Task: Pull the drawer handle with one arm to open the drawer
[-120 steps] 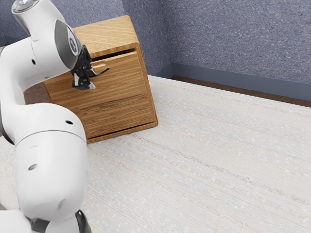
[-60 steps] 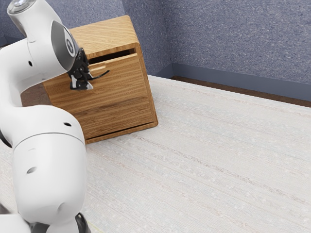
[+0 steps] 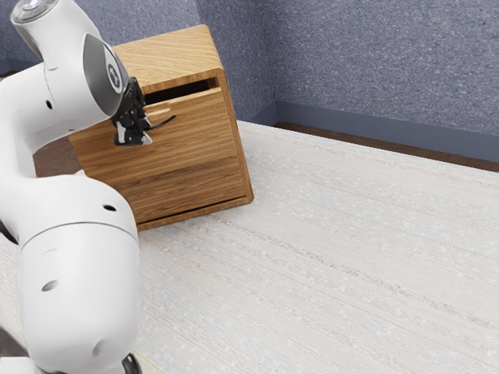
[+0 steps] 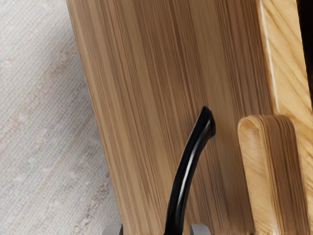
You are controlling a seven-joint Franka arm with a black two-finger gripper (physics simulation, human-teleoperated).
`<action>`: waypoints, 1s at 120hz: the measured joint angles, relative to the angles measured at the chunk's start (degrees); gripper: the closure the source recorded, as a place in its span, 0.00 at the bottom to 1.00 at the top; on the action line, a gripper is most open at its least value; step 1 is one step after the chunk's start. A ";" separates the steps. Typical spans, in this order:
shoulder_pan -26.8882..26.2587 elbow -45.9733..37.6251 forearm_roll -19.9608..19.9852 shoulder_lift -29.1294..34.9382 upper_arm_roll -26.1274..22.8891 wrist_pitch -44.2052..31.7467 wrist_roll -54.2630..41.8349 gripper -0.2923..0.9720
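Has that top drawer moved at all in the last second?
Yes. The drawer has slid slightly further out of the cabinet: the dark gap under the cabinet's top is wider than a second ago.

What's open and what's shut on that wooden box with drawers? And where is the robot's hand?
Top drawer: open a little, with a dark gap above its front.
Lower drawer: looks shut, its front flush with the cabinet.
Wooden handle: on the top drawer's front, beside a black curved bar and not touching it.
Gripper: up at the top drawer's front, by the handle.
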State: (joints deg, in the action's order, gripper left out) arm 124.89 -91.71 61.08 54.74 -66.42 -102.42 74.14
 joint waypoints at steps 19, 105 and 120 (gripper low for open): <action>-0.68 -0.06 0.00 0.37 0.41 0.01 0.11 0.69; -4.25 -3.55 -0.01 2.76 3.22 0.24 1.27 0.69; -5.35 -4.39 -0.04 3.25 3.96 0.33 1.45 0.69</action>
State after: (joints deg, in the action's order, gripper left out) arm 119.54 -96.10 61.04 57.99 -62.46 -102.10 75.60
